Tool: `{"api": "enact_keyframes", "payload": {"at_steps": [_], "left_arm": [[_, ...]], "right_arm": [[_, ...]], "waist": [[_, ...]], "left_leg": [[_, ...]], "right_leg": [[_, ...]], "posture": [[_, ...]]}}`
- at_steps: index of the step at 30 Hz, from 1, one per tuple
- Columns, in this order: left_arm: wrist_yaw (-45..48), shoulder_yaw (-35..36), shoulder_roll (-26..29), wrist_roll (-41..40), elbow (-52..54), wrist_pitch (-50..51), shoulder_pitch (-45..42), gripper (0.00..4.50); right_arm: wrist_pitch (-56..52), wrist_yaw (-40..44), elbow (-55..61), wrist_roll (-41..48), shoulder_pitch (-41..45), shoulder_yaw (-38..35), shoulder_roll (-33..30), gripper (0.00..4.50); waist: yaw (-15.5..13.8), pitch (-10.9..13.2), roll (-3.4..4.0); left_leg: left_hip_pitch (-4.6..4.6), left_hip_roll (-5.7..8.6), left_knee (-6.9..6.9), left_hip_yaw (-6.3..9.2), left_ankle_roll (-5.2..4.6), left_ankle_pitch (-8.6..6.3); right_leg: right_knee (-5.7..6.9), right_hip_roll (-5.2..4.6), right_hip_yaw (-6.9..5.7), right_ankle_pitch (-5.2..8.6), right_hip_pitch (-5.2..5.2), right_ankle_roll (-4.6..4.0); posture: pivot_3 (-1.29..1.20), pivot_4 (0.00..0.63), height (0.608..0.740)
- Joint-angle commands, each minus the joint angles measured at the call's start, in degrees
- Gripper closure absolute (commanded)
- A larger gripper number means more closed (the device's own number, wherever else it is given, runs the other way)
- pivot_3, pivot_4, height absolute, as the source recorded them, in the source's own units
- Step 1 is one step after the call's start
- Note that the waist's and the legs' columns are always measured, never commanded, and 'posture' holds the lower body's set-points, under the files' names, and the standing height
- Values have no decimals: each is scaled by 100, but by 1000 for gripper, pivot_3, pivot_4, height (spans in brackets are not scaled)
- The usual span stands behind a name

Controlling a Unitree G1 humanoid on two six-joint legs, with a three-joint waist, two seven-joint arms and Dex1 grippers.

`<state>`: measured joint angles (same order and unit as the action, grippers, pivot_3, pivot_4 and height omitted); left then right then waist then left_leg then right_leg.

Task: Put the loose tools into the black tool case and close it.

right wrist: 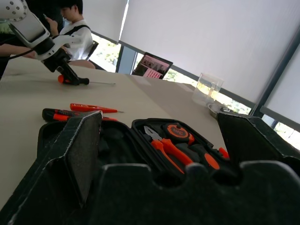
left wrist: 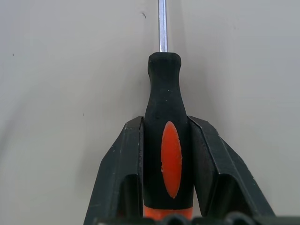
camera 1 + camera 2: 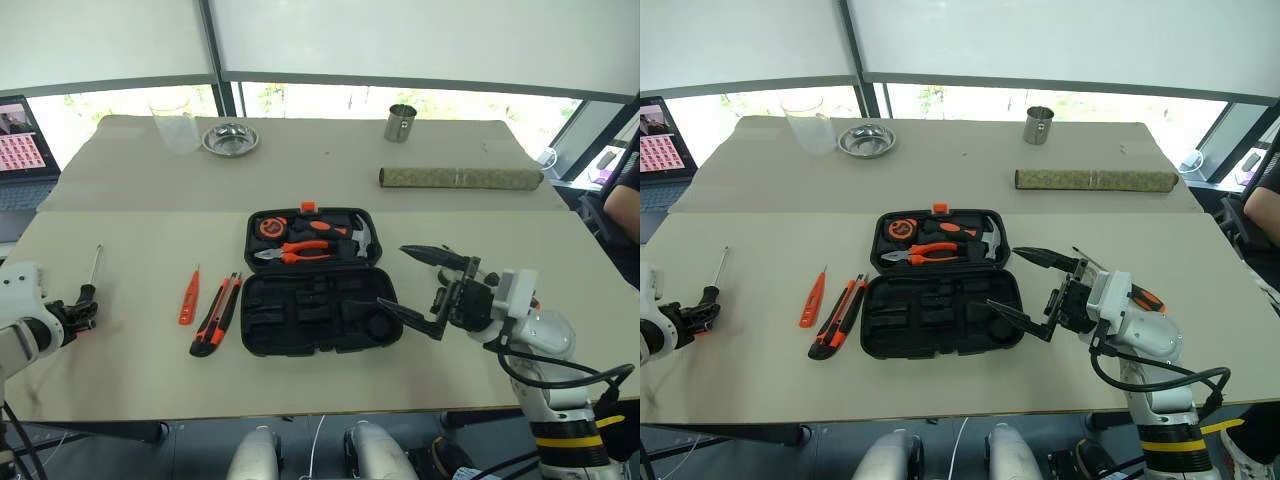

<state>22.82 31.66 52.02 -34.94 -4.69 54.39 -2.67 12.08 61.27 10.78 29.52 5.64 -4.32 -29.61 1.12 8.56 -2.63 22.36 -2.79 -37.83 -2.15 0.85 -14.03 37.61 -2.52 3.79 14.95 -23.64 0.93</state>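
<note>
i see left gripper (image 2: 166, 159) clamped on rubbery bulbous-handled screwdriver (image 2: 164, 140) at 9 o'clock of case (image 3: 310, 280); right gripper (image 3: 420, 285) spread wide; matte beige table (image 3: 130, 370)

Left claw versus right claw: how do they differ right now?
The left claw is shut on the screwdriver handle, down at the table; the right claw is open and empty. The left sits far from the case, the right beside its open lower half. Both have two black fingers.
</note>
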Motion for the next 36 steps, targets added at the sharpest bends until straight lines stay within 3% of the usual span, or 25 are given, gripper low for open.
{"api": "enact_keyframes", "payload": {"at_steps": [1,4,6,9,12,16,23,36], "left_arm": [[2101,-25,463,69,908,-1869,136,3564],[3889,-737,517,93,1307,-3276,-155,3564],[4454,-1425,504,98,1290,-3371,-772,3564],[5173,-2842,453,1016,923,-3905,-1834,3564],[5207,-4112,79,2314,103,-4391,-2988,3564],[5357,-4955,-719,2991,-876,-4772,-4012,3564],[5198,-5325,-1360,3429,-1125,-4411,-4314,3564],[4815,-5409,-1610,4069,-1319,-4306,-4301,3564]], "right_arm": [[-3,-25,284,164,-216,-535,-316,0],[-33,45,280,175,-555,-812,-598,0],[-3,126,195,144,-721,-928,-746,0],[108,124,41,59,-841,-1009,-810,0],[130,60,113,19,-994,-1043,-785,0],[237,222,334,-16,-1317,-1015,-829,0],[387,28,567,-142,-1752,-1116,-665,0],[351,-208,936,-196,-2072,-997,-526,0]], "waist": [[-34,3,-5],[-143,3,-3],[-209,3,13],[-179,3,16],[-142,5,22],[-94,6,21],[-35,6,21],[-59,5,24]], "left_leg": [[6,0,-1,-9,3,2],[10,2,-3,-40,7,5],[2,8,-3,-55,5,6],[-10,5,-3,-65,0,8],[-10,7,-4,-66,-3,9],[0,8,-8,-57,-10,5],[28,7,-58,-50,-67,-29],[27,9,-110,-45,-69,-30]], "right_leg": [[-1,-1,0,0,-5,-1],[-7,-14,-5,0,-3,-1],[-18,-17,-5,0,15,0],[-50,6,-2,-2,44,6],[-49,20,12,-2,43,9],[-49,29,17,-2,41,15],[-50,26,19,5,35,31],[-40,25,18,-10,56,55]], "posture": [[0,150,740],[0,150,740],[0,150,740],[0,150,740],[0,150,740],[0,150,740],[0,150,740],[0,150,740]]}}
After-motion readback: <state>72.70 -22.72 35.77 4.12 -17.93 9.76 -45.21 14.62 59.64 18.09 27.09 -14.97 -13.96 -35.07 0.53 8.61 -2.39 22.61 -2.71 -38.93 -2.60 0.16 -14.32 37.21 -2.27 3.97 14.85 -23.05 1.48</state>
